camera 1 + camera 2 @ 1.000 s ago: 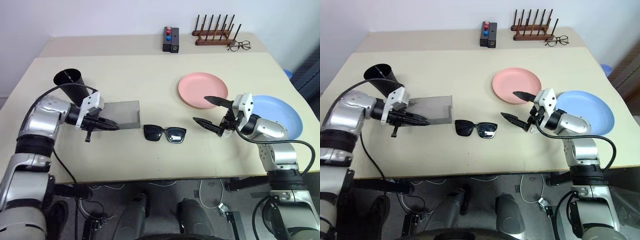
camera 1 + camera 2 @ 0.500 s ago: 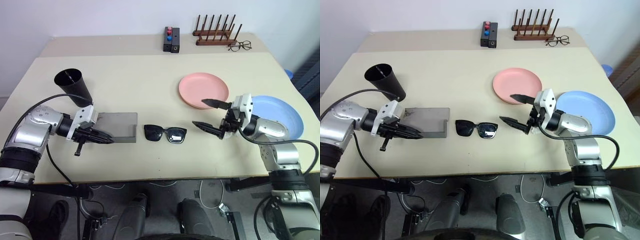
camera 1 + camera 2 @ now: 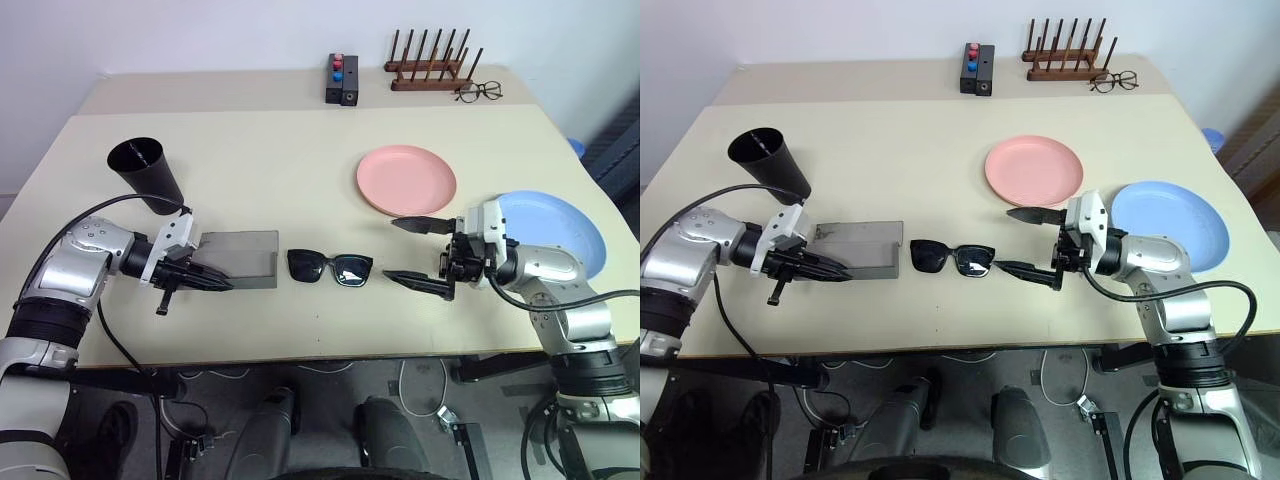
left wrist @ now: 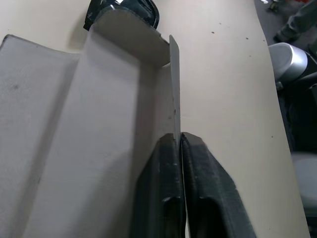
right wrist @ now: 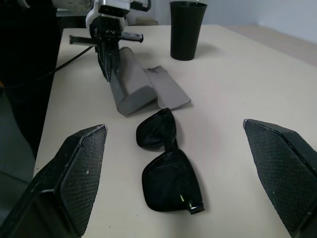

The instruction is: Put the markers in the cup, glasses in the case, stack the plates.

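Beige tabletop (image 3: 280, 160), plain and unpatterned. Black cup (image 3: 146, 175) near left edge; grey case (image 3: 238, 258) with paler grey lining; black-framed, dark-lensed glasses (image 3: 330, 268) beside the case. Salmon-pink plate (image 3: 405, 180) and light blue plate (image 3: 560, 230) toward right edge. Along far edge: brown rack (image 3: 430, 65); black box (image 3: 342, 80) with red and blue knobs.

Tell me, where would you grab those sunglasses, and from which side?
Probably at the bridge, coming from above. The sunglasses lie flat and folded with lenses side by side, so the narrow middle fits between fingers. The open right gripper sits just beside them, nearest for it.
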